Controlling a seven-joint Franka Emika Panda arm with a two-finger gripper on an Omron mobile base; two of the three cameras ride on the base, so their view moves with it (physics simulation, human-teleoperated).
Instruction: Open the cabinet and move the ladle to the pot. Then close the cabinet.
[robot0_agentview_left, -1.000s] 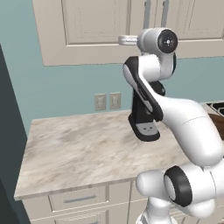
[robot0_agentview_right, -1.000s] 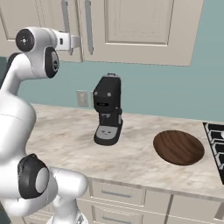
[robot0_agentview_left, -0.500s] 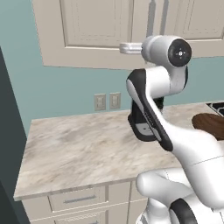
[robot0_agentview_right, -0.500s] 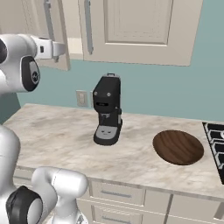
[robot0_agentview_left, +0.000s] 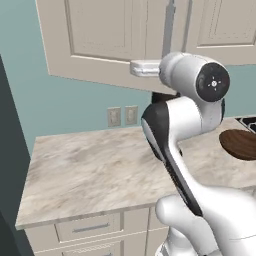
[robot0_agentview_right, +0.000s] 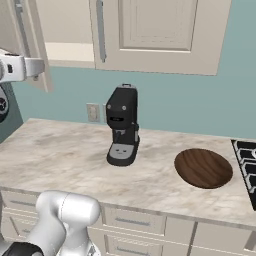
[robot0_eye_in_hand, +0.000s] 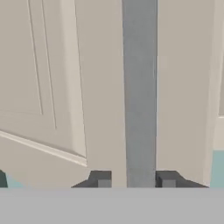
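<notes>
Grey metal is what I have dead ahead: the bar handle of the left door of the cabinet runs straight up between the two dark fingertips of my end effector, one tip on either side of it; whether the pads are pressing the bar or standing just off it I cannot tell, so I will not call it clamped; the step in hand, as I judge it, is the opening of the cabinet, the first of the task; from the right base view that door already stands swung out from the cabinet face, with a pale strip of the inside showing beside it, while the right-hand door lies flat and shut; no ladle and no pot can I make out from here, and the cabinet's inside is mostly hidden; well below the end effector, on the marble desk, stand a black coffee machine and, further to the right, a round dark wooden board; the next move, I reckon, calls for a firm hold on the bar and a pull along the door's arc rather than straight back, so the tips do not slide off; once it is wide, I must let go and look inside for the ladle.
</notes>
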